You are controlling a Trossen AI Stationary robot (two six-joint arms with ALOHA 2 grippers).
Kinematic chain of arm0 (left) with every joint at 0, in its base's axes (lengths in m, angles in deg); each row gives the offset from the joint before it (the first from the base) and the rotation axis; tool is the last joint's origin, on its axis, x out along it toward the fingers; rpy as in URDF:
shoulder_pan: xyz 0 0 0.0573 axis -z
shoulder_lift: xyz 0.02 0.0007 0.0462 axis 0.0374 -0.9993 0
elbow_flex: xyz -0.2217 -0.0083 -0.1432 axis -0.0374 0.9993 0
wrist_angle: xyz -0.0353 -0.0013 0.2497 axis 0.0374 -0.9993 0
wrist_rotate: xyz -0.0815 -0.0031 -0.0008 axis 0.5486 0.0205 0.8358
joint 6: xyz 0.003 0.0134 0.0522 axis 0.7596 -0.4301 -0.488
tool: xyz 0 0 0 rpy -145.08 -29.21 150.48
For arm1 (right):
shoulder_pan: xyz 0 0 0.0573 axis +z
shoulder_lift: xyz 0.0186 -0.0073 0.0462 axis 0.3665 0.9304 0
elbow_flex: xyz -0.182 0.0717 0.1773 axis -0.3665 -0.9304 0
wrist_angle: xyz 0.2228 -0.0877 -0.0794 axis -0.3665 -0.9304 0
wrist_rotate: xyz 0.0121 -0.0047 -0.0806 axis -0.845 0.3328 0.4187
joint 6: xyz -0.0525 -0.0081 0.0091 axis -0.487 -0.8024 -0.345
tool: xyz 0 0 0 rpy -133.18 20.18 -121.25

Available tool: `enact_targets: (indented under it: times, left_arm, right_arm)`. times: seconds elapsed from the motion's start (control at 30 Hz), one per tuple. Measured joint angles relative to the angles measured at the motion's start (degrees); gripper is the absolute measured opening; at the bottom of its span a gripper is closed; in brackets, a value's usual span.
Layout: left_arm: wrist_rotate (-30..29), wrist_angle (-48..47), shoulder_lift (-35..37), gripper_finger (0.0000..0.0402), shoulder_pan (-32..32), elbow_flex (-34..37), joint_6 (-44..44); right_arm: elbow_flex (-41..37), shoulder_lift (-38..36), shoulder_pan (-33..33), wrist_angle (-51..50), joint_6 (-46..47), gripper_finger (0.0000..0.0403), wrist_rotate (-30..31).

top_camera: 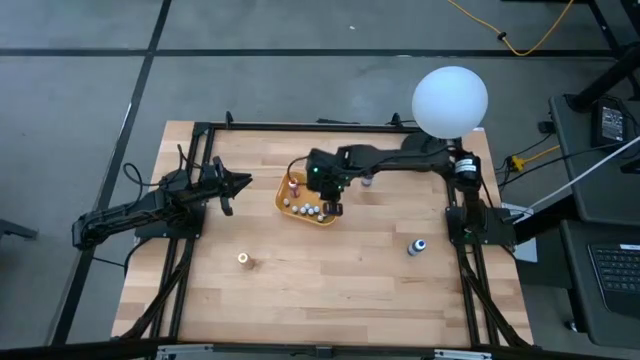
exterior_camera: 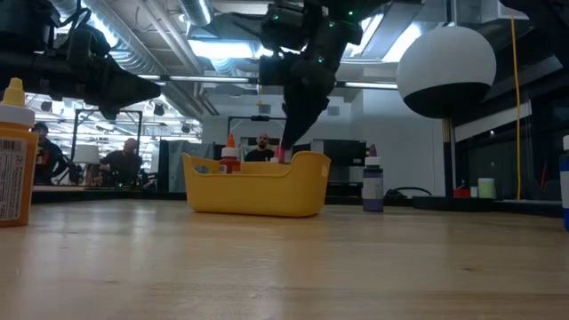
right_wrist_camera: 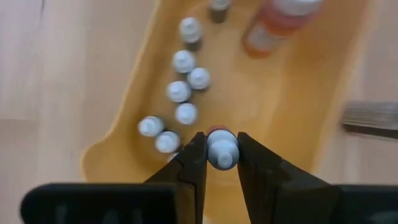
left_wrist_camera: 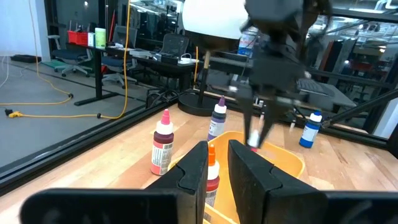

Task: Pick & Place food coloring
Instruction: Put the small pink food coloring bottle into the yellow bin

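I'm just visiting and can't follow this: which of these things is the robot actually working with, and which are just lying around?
Part of the job:
- right gripper, shut on a small bottle above the yellow tray
- white-capped bottles in the tray
- loose bottles on the table

Just around:
- white ball lamp
- left gripper, waiting beside the tray

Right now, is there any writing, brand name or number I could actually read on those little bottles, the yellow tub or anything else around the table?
No text can be read anywhere.
Orange-labelled bottle at the low view's edge: black print, too blurred to read.
Pink-capped dropper bottle on the wooden table: label print too small.
Blue-capped bottle: label blurred.
Yellow plastic tub: no marking visible.
Small white-capped bottle between the right end effector's fingers: only its cap shows.
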Motion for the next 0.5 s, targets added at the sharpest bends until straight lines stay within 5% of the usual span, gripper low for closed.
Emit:
enact_targets:
  times: [0.5]
  left_arm:
    - [0.00,-0.01,0.00,0.0057,0.01,0.01,0.00]
  right_arm:
    - [0.07,5.54,1.33,0.50,0.57,0.0078,0.50]
